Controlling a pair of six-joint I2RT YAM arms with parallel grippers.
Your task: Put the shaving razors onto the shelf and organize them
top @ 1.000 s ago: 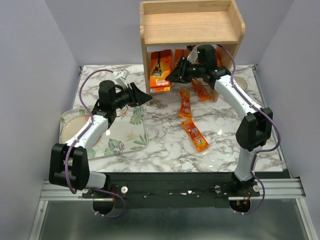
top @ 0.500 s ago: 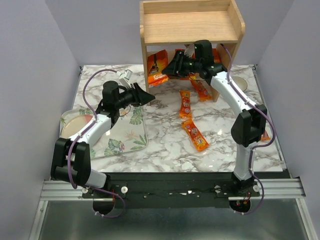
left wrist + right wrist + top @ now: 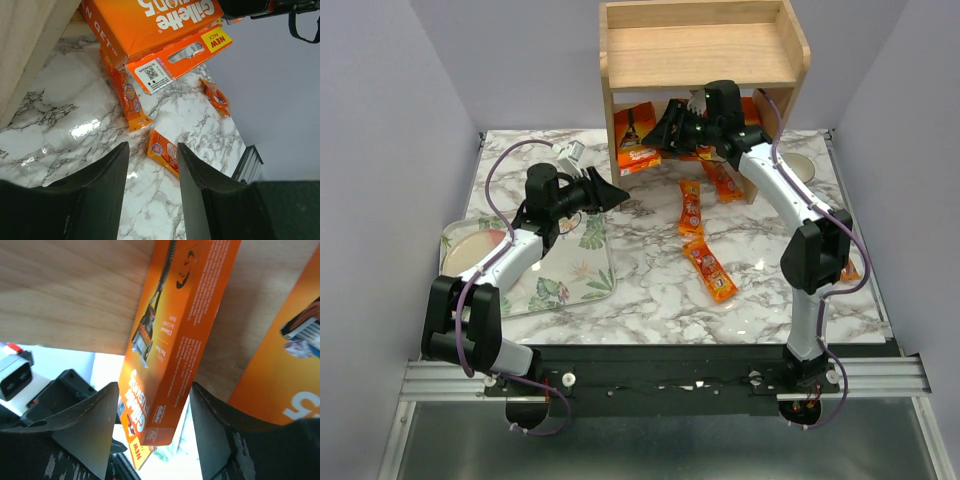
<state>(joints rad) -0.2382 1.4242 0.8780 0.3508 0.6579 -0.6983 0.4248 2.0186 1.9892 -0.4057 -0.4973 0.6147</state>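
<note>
"Under the shelf's [image 3: 700, 55] top board, on the lower tier, how many razors?"

"Three wide packs [image 3: 636, 135] [image 3: 280, 370], side by side, the left one leaning."

"And on the desk [image 3: 650, 290]?"

"Four narrow packs [image 3: 690, 205] [image 3: 710, 270] [image 3: 722, 180], lying apart before the shelf."

"The tools?"

"The right tool [image 3: 152, 386] is spread, facing the leaning pack, pinching nothing. The left tool [image 3: 152, 146] is spread too, empty, above the desk."

Two-tier wood shelf [image 3: 705, 50] stands far centre. Wide orange pack [image 3: 636, 140] sits tilted in the lower tier, left side. Four narrow packs [image 3: 709, 270] lie flat nearer, right of centre.
</note>
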